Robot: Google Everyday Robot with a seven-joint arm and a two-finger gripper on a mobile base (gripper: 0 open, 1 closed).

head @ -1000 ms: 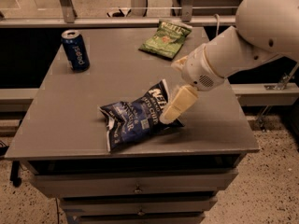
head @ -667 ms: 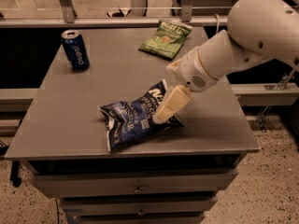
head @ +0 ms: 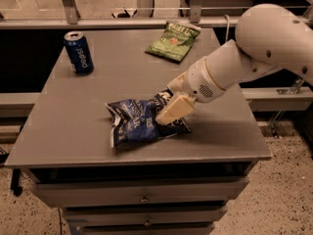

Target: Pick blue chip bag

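Three items sit on the grey bench: a blue Pepsi can at the far left, a light green chip bag at the far middle, and the blue chip bag, crumpled, near the front edge at centre. The white arm reaches in from the right. Its cream-coloured end effector is down at the right end of the blue chip bag, overlapping the bag's raised upper corner. The end effector is partly open, though exactly how far cannot be told from this view, and it is closing on the foil.

Risks, as judged:
- The foil looks slick and crinkled, so a bite on a thin fold alone may slip out on lifting.
- A downward press on the puffed bag could push it toward the nearby front edge of the bench.
- A shallow hold on one corner would let the bag swing and pull free.

The Pepsi can and the light green chip bag lie well apart and seem unlikely to be disturbed.
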